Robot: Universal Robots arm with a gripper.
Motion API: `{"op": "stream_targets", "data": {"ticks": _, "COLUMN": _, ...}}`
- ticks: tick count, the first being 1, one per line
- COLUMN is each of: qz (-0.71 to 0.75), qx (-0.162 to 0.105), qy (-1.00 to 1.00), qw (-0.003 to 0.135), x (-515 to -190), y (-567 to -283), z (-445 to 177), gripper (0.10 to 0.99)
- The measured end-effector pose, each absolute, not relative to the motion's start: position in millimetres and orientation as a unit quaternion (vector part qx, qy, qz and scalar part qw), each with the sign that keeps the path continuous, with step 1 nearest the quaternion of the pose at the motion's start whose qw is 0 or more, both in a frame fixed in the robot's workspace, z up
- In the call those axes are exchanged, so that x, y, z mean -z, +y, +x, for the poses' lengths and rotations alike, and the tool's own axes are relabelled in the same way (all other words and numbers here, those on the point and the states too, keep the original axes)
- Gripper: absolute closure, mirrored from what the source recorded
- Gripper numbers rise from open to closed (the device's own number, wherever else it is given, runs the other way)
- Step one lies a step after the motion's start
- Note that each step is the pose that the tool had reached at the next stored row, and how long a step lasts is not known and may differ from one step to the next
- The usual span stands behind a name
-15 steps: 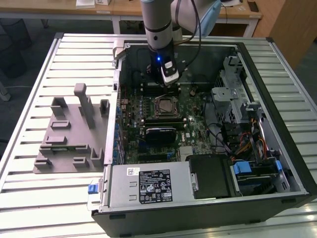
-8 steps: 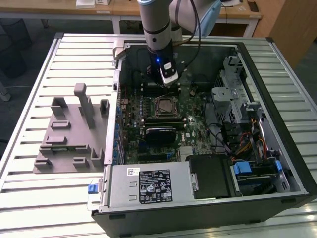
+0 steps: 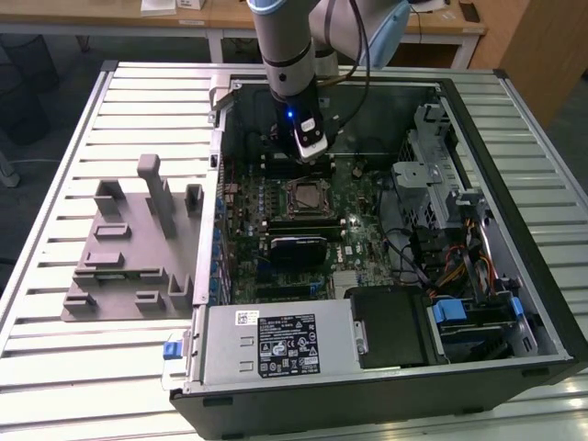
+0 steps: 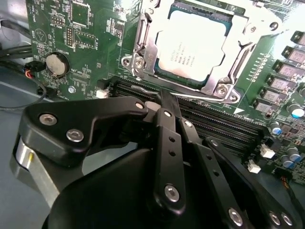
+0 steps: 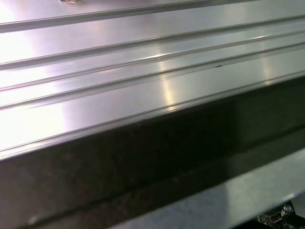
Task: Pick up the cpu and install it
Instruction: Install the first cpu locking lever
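The arm (image 3: 292, 46) is showing a silvery-grey tubular body with a pale blue ring at its upper joint and a dark band lower down. A black cable (image 3: 360, 55) is running alongside it. A small blue light is glowing on the wrist (image 3: 290, 116), beside a white-and-black module. In the second wrist view the gripper (image 4: 162, 143) is showing matte black linkage bars studded with silver screws, and a silver collar.
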State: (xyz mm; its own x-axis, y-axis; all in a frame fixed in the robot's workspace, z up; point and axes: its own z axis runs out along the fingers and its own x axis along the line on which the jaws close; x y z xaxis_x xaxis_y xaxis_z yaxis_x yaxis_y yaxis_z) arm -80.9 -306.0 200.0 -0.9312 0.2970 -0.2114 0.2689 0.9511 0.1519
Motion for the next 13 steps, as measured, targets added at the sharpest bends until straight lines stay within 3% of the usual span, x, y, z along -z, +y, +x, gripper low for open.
{"op": "stream_targets", "data": {"ticks": 13, "qz": 0.144, "qx": -0.061, "qy": 0.980, "qw": 0.125, "x": -198.2, "y": -306.0, "z": -80.6, "gripper": 0.980}}
